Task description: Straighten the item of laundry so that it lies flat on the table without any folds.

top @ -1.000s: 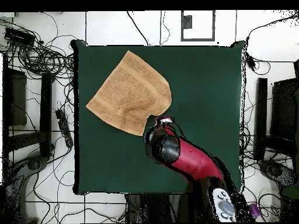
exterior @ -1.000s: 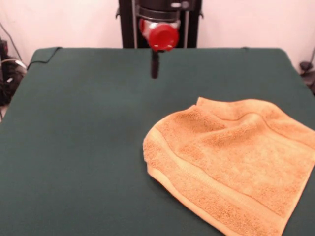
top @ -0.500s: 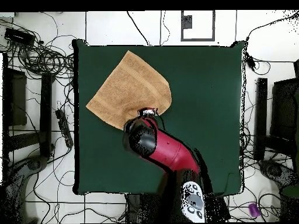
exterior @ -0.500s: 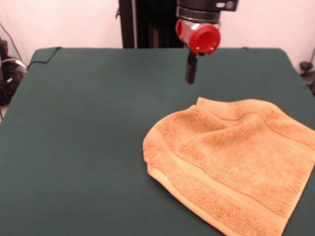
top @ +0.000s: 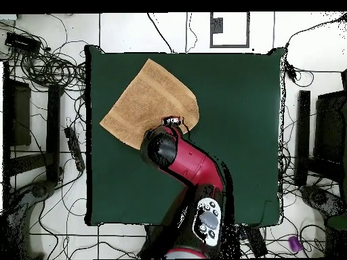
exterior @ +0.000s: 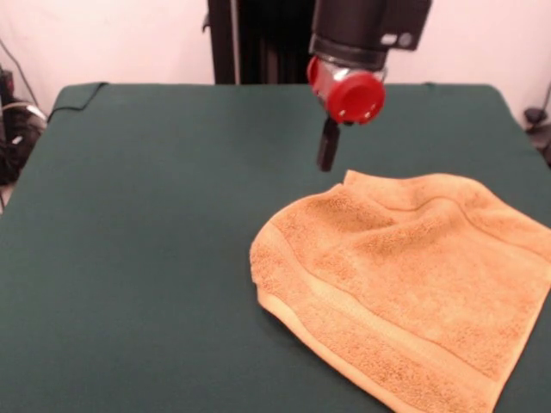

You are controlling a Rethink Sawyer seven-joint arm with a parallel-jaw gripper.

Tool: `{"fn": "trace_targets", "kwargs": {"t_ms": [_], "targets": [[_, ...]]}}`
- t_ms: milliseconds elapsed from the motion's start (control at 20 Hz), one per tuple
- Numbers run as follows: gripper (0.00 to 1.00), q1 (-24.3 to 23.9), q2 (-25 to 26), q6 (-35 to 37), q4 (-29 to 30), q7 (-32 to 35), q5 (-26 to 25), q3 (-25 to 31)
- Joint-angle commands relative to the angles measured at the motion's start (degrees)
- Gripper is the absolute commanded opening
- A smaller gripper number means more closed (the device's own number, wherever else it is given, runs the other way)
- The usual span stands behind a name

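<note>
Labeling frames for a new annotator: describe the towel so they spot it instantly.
Start at the dark green table. In the front view, the towel lies on its right half, below the gripper. It is the only orange-tan terry cloth, rumpled, with a woven band along its near edge.

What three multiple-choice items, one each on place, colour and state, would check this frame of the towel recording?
1. Where does the tool hang in the front view?
A. just above the towel's far edge
B. over the table's bare left half
C. past the table's near edge

2. What colour is the table cover?
A. white
B. dark green
C. red

3. How does the towel lie?
A. fully flat
B. rolled into a tube
C. spread, with one corner folded over

Key: 1 A, its dark tip sits right by the far edge near the fold; 2 B, green cloth shows all around the towel; 3 C, the left side ends in a rounded fold with raised wrinkles.
</note>
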Motion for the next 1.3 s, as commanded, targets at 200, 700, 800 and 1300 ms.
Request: {"fn": "trace_targets", "kwargs": {"t_ms": [200,700,800,1300], "targets": [[0.0,0.1,11.6,1.9,-3.4,12.9,5.5,0.9],[0.0,7.2,11.7,14.0,-10.7,20.8,9.9,-5.1],[0.0,8.3,11.8,16.0,-12.2,22.2,10.6,-6.4],[0.0,10.3,9.2,19.4,-12.8,24.2,11.6,-9.2]]}}
